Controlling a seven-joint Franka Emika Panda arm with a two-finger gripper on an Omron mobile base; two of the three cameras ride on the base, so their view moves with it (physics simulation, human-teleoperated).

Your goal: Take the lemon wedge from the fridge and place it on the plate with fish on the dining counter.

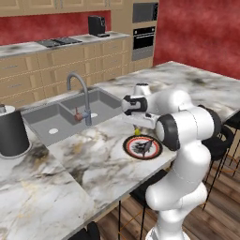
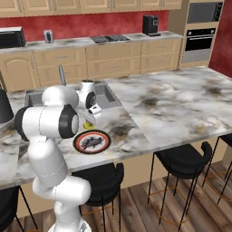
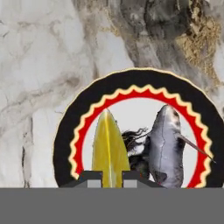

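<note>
Yellow shows between the two dark tips at the bottom centre of the hand view: the gripper (image 3: 111, 176) is clamped on the lemon wedge (image 3: 109, 151), which stands up from the jaws as a narrow pointed sliver. Behind it, filling the lower middle of that frame, lies the plate with fish (image 3: 70, 127), its black rim and red zigzag ring around a white centre where the grey fish (image 3: 165, 148) rests toward the right. In the left base view the wedge (image 1: 136, 132) hangs just above the plate's (image 1: 130, 148) upper left edge, near the front edge of the dining counter (image 1: 93, 159). To finish well, I would ease down over the bare white patch left of the fish before letting go, so the wedge does not roll off the rim.
</note>
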